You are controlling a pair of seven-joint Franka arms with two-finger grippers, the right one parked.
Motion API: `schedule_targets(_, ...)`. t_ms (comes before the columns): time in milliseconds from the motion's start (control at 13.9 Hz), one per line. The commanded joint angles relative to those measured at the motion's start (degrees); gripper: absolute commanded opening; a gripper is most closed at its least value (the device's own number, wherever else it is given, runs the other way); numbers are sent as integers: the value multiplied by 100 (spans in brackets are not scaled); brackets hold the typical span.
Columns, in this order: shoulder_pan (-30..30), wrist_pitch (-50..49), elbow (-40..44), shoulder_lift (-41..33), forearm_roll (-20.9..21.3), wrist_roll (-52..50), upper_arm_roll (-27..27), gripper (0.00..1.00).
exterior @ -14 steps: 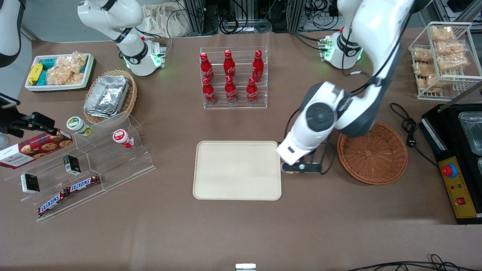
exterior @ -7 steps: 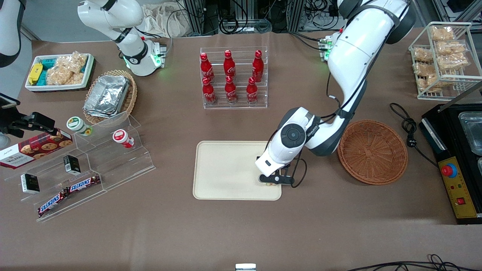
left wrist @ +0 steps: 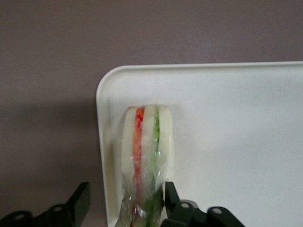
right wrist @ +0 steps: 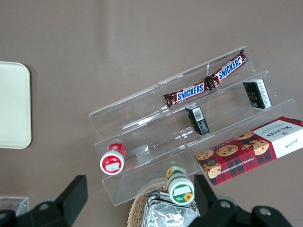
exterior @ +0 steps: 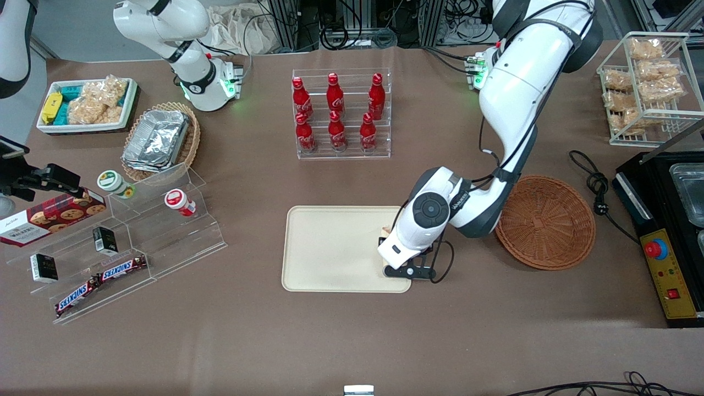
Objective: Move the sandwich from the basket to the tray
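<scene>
The sandwich (left wrist: 146,146), a wrapped white wedge with red and green filling, rests on the cream tray (left wrist: 236,132) just inside one rounded corner. My left gripper (left wrist: 125,201) is open around its near end. One finger (left wrist: 171,195) touches the wrap and the other (left wrist: 79,201) stands apart from it. In the front view the gripper (exterior: 406,270) is low over the tray (exterior: 335,247), at the tray's end toward the round reddish-brown basket (exterior: 544,223), and the hand hides the sandwich. The basket holds nothing I can see.
A rack of red cola bottles (exterior: 338,113) stands farther from the front camera than the tray. A clear stepped shelf with snacks (exterior: 126,236) lies toward the parked arm's end. A wire rack of bagged snacks (exterior: 646,82) and a black appliance (exterior: 668,236) lie toward the working arm's end.
The left arm swung from the gap between basket and tray onto the tray's end, then shifted slightly nearer the front camera. The basket looks the same.
</scene>
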Motion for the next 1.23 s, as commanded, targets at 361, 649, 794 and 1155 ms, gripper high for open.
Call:
schedule_targets(361, 99, -1883, 40, -1407, 76, -70, 281, 99)
schedule_targets(649, 732, -2217, 57, -2022, 23, 279, 272, 99)
schedule_targets(794, 1214, -2577, -4, -2408, -12, 1505, 272, 99)
schedule_targets(1155, 2314, -2939, 22, -3034, -21, 2628, 272, 99)
